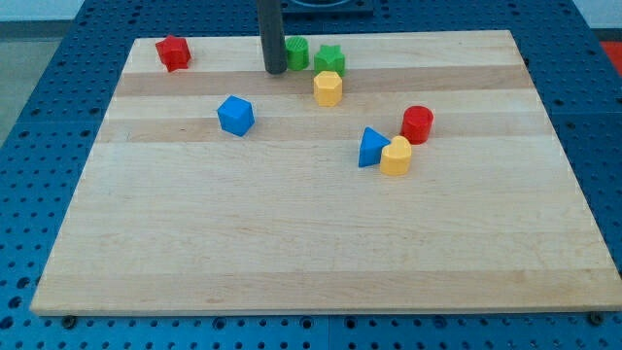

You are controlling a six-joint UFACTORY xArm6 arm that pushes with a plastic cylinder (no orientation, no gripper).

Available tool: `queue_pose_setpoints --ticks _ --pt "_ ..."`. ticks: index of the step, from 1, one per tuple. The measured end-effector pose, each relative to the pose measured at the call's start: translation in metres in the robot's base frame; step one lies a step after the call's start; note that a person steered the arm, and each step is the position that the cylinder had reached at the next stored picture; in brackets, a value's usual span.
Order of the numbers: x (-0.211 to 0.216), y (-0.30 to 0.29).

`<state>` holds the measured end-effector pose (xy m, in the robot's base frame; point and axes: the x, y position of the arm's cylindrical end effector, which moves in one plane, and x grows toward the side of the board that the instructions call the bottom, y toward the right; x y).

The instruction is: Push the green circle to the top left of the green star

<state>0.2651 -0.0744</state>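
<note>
The green circle point(297, 52) stands near the board's top edge, just left of the green star point(329, 59) and close to it. My rod comes down from the view's top, and my tip point(275, 70) rests on the board right beside the green circle's left side, touching or nearly touching it. The rod hides a little of the circle's left edge. A yellow hexagon point(328, 87) sits directly below the green star, touching it.
A red block point(173, 52) lies at the board's top left. A blue block point(235, 115) sits left of centre. A blue triangle point(370, 148), a yellow block point(396, 156) and a red cylinder point(418, 124) cluster at the right. The wooden board point(311, 253) rests on a blue pegboard.
</note>
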Motion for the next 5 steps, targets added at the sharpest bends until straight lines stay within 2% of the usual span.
queue_pose_setpoints --ticks 5 --pt "-0.0042 -0.0097"
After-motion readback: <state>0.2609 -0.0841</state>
